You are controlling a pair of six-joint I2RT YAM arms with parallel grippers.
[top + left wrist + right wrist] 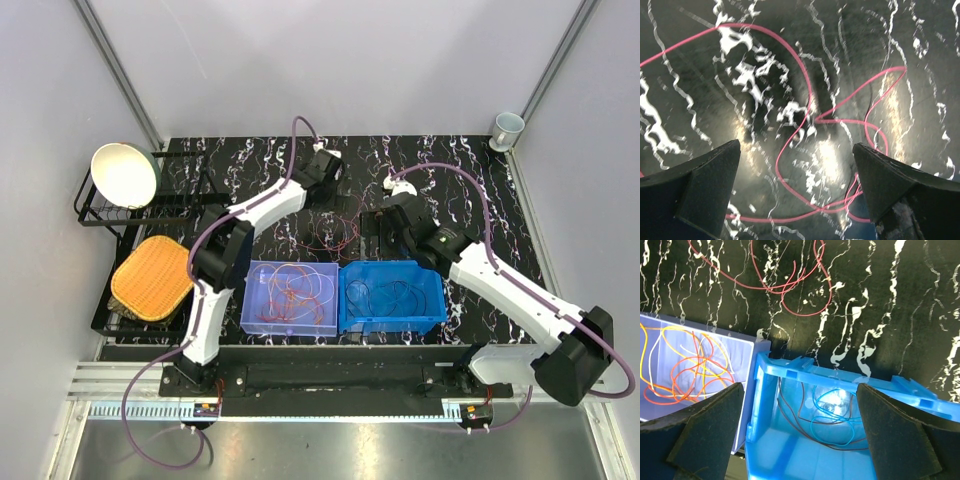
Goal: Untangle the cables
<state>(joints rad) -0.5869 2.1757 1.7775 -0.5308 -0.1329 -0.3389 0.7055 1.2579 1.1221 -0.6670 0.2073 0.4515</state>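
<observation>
Both of my grippers stand wide open and hold nothing. My left gripper (335,190) (795,147) hangs over the far middle of the black marbled table (470,180), and between its two dark fingers I see a red cable (335,232) (810,95) that lies loose on the surface in some crossing loops. My right gripper (378,225) (800,387) is just right of this cable, above the far wall of the blue bin (440,300) (790,367); this wall stands between my fingers and the dark and blue cables (385,295) (835,425) that are coiled on the bin floor. Touching the blue bin on its left is a pale bin (248,300) (740,355), and in it lie orange, yellow and white cables (290,290) (690,365), tangled together. The red cable (790,290) is on the far side of both bins, on the bare table. At the left edge there is a black rack (100,210) with a white bowl (125,175) leaning in it, and near to it a woven orange mat (150,277). A cup (507,127) stands in the far right corner, well apart from all the cables.
</observation>
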